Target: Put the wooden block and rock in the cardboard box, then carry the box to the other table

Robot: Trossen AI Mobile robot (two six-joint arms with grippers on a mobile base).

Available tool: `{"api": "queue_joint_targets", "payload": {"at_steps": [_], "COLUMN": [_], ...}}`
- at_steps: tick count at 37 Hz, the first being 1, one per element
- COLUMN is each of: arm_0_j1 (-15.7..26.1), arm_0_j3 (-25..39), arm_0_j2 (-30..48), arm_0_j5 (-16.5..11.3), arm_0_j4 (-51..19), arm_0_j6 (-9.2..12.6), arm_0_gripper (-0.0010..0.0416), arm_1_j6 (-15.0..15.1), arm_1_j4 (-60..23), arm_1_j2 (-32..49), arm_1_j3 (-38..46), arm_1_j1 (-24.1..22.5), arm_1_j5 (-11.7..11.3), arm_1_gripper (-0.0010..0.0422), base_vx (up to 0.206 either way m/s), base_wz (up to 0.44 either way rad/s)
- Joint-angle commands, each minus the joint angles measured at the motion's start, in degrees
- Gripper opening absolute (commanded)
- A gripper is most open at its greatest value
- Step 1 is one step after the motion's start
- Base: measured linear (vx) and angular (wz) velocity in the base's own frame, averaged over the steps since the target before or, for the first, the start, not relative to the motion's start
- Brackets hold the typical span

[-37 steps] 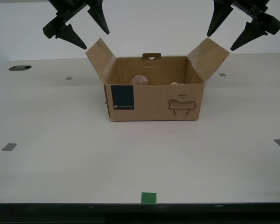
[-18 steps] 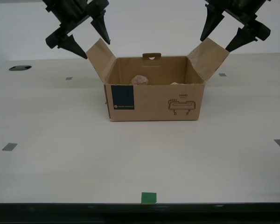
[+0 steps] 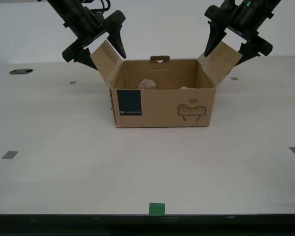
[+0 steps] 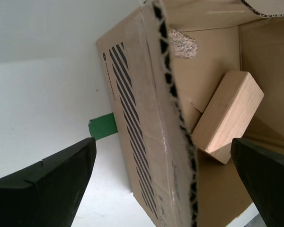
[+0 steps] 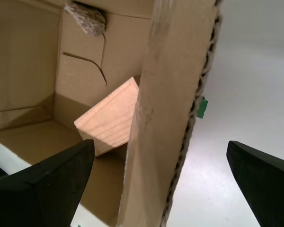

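Both grippers lowered, straddling cardboard box [image 3: 162,101] flaps

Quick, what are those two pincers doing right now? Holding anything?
First pincer: open, straddling a flap of the box, gripping nothing.
Second pincer: open, straddling the other flap, gripping nothing.

Brown cardboard box [image 3: 162,105], dark blue label [image 3: 129,102], pale wooden block [image 4: 228,116].

Both my arms are matte black all over, boxy segments ending in long tapered fingers that come to sharp points. My first gripper [image 5: 161,175] and second gripper [image 4: 165,175] have the same wedge-shaped black fingers [image 4: 47,182] with faint moulded lines (one arm shows a tiny green light in the exterior view), plus thin black cables up top
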Motion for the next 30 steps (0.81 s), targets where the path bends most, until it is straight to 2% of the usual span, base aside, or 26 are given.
{"api": "queue_joint_targets", "payload": {"at_steps": [1, 12, 17, 30], "arm_0_j1": [0.46, 1.84, 2.14, 2.19], "arm_0_j3": [0.11, 1.6, 1.6, 1.4], "arm_0_j2": [1.44, 3.34, 3.34, 3.34], "arm_0_j5": [-0.39, -0.92, -1.14, -1.09], "arm_0_j4": [1.27, 3.61, 5.05, 5.77], "arm_0_j6": [0.24, 1.05, 2.16, 3.26], "arm_0_gripper": [0.0389, 0.039, 0.039, 0.0389], "arm_1_j6": [-0.09, -1.01, -1.07, -1.09], "arm_1_j4": [0.52, 2.38, 3.5, 4.26], "arm_1_j2": [-0.02, 2.99, 4.68, 4.59], "arm_1_j3": [0.04, -0.37, -0.35, -0.37], "arm_1_j1": [-0.2, -0.98, -2.03, -2.99], "arm_1_j5": [0.09, -0.44, -0.44, -1.16], "arm_1_gripper": [0.0389, 0.0389, 0.0389, 0.0389], "base_vx": [0.0, 0.0, 0.0, 0.0], "base_wz": [0.0, 0.0, 0.0, 0.0]}}
